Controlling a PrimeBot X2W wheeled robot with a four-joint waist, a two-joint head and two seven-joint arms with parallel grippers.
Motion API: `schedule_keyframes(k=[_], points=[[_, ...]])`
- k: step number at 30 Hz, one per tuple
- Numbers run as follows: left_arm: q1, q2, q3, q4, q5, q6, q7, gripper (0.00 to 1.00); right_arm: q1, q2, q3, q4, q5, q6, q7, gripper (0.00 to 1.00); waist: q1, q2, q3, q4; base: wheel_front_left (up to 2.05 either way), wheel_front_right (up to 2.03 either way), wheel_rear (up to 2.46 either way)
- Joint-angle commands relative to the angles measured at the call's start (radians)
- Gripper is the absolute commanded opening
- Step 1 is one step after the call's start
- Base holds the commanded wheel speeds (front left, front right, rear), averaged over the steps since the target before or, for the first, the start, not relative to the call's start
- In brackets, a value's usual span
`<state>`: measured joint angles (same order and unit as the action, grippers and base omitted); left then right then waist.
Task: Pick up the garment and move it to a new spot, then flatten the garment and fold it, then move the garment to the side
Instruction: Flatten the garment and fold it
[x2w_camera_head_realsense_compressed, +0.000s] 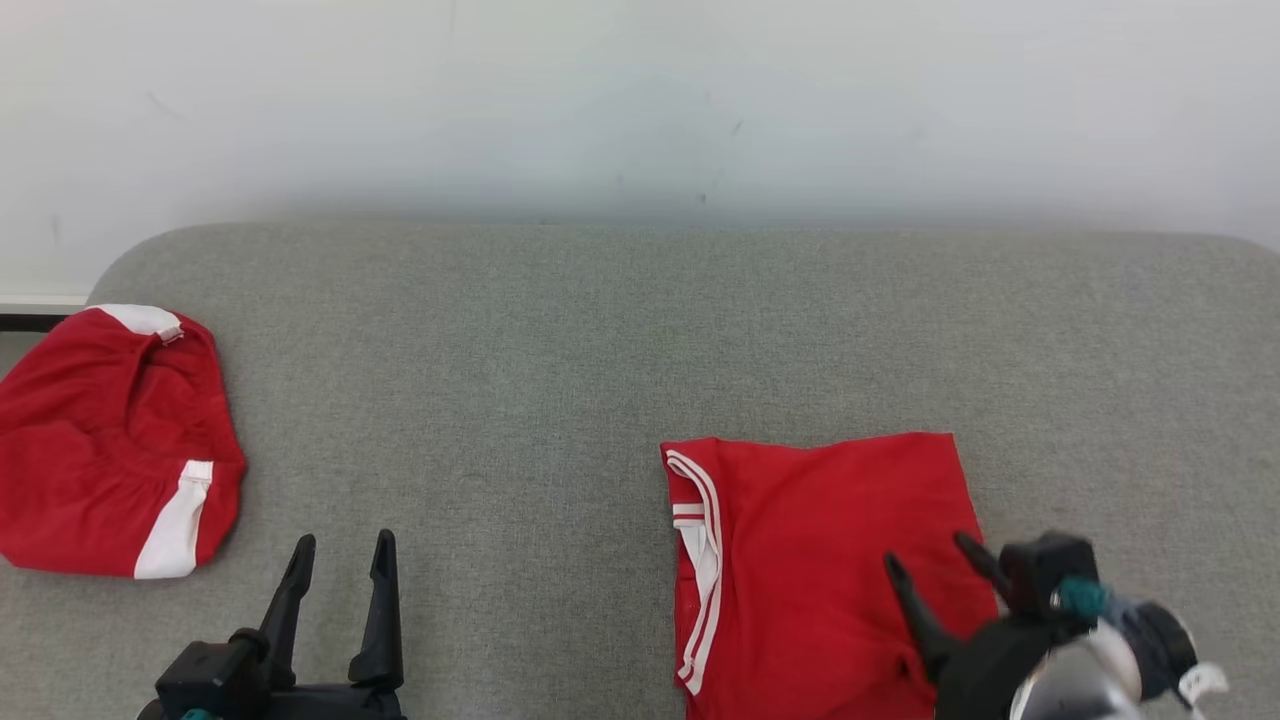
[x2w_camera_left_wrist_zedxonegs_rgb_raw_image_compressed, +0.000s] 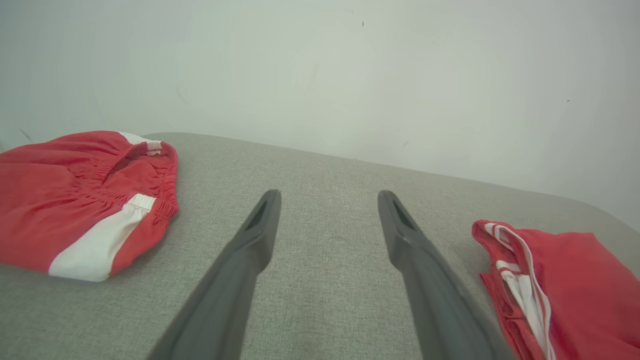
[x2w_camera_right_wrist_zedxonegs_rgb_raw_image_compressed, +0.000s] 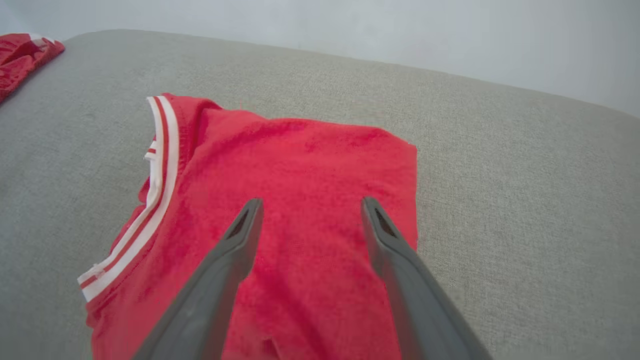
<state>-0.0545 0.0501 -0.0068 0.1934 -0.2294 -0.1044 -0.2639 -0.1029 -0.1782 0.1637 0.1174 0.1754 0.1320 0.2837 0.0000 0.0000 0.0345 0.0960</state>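
Folded red garment (x2w_camera_head_realsense_compressed: 820, 540) lies directly under right gripper (x2w_camera_head_realsense_compressed: 925, 550), fingers spread wide and gripping nothing. Left gripper (x2w_camera_head_realsense_compressed: 345, 542) sits well apart to its left, also spread, empty. Right arm nearer.

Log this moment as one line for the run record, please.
left jaws: open, over grey cushion | right jaws: open, above folded red shirt | shirt: not held | red shorts: far left, apart

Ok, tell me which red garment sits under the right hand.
The folded shirt with striped white trim, beneath the open right hand. The other, shorts with a broad white panel, lies far to the left.
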Motion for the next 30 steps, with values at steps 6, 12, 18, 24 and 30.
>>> schedule_keyframes(k=[6,12,18,24,30], points=[[0.012,0.001,0.005,0.0,-0.005,0.003,0.0,1.0,0.142,-0.001,0.042,-0.026,-0.063,-0.003,-0.117,1.0,0.0,0.0,-0.002,-0.002,0.0,0.0,0.0],[0.018,0.001,0.011,0.001,-0.004,0.002,0.0,1.0,0.196,0.032,0.064,0.007,-0.103,-0.003,-0.201,1.0,0.0,0.0,-0.003,-0.004,0.0,0.0,0.0],[0.019,0.001,0.019,0.001,0.005,0.0,0.0,1.0,0.171,0.089,-0.013,0.053,-0.124,-0.003,-0.296,0.73,0.0,0.0,-0.002,-0.009,0.0,0.0,0.0],[0.012,0.001,0.013,0.003,0.009,-0.005,0.0,1.0,0.117,0.109,-0.125,0.153,-0.194,-0.003,-0.362,0.0,0.0,0.0,-0.002,-0.006,0.0,0.0,0.0],[0.01,0.001,0.012,0.001,0.013,-0.007,0.0,1.0,0.063,0.115,-0.114,0.298,-0.204,-0.003,-0.393,0.0,0.0,0.0,0.005,-0.002,0.0,0.0,0.0]])
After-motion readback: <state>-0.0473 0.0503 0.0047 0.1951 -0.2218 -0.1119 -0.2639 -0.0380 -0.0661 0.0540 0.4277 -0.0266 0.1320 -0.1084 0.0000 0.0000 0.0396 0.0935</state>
